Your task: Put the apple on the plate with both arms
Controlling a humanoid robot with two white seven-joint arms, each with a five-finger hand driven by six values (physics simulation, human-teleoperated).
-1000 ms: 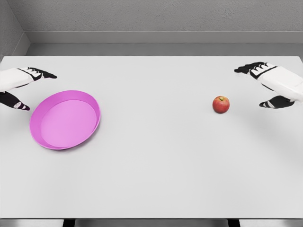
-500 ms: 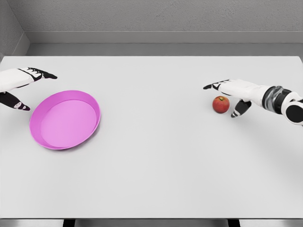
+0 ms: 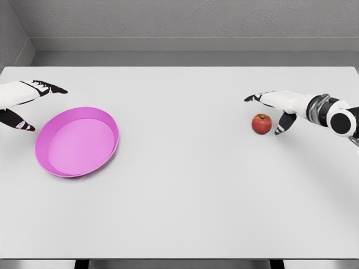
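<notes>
- While the apple (image 3: 261, 124) sits untouched on the white table (image 3: 185, 185), far over on the right side, the step in hand looks to be the reach and pre-grasp, not yet the pickup.
- The right hand (image 3: 279, 108) hovers just beside and above the fruit, its fingers spread: the long fingers (image 3: 253, 98) extend past the apple on the far side, and the thumb (image 3: 280, 129) hangs down close to its right flank. It holds nothing, and I cannot tell whether the thumb tip actually touches the skin.
- The left hand (image 3: 19, 105) waits at the left edge, next to the pink plate (image 3: 112, 120), fingers also spread and empty, with the forefinger pointing toward the table's middle and the thumb low near the rim.
- Plate and apple lie well apart, at opposite sides of the table, so nearly all of the task remains.
- My judgement is that the next move calls for the right hand to settle lower around the fruit and close thumb against fingers evenly, since a round apple can roll away if nudged from one side.
- Because the task names both arms, a hand-over near the middle, or the left hand steadying or bringing the plate, seems likely to be needed afterwards.
</notes>
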